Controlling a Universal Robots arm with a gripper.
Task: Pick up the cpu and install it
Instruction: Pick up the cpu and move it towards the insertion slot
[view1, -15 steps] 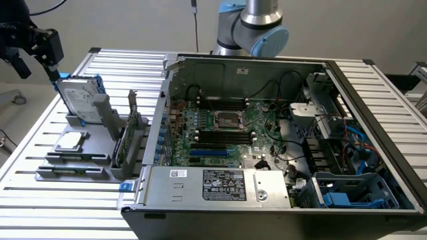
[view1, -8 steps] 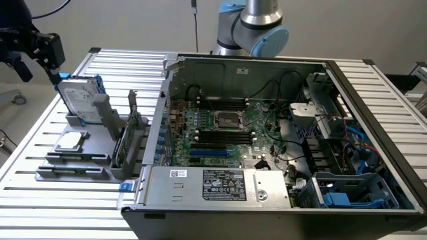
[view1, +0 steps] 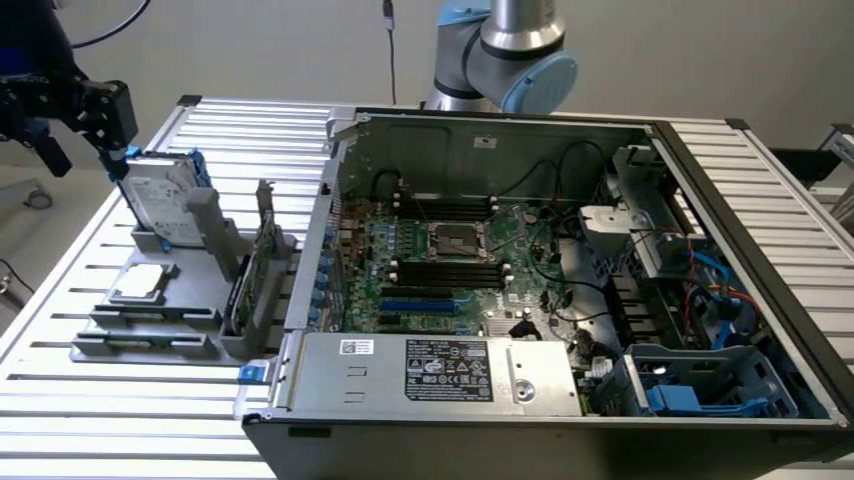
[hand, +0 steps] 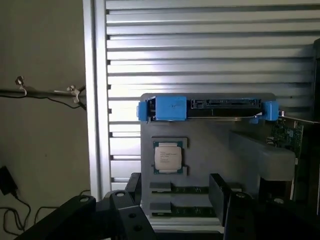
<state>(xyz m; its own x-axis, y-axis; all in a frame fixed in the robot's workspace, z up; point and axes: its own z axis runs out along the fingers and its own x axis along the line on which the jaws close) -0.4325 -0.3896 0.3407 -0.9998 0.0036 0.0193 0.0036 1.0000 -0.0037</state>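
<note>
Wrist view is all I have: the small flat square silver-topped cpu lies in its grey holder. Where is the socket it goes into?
Observer: The dark square metal-framed socket sits mid-motherboard inside the open dark computer case, on the exterior view's right of the grey holder.
Operator: Where does the gripper hang?
Observer: In the air near the top of the upright silver hard drive with blue bracket, jaws open and empty, apart from the cpu.
Operator: Is anything close around the socket?
Observer: Rows of black memory slots lie along two opposite sides of it.
</note>
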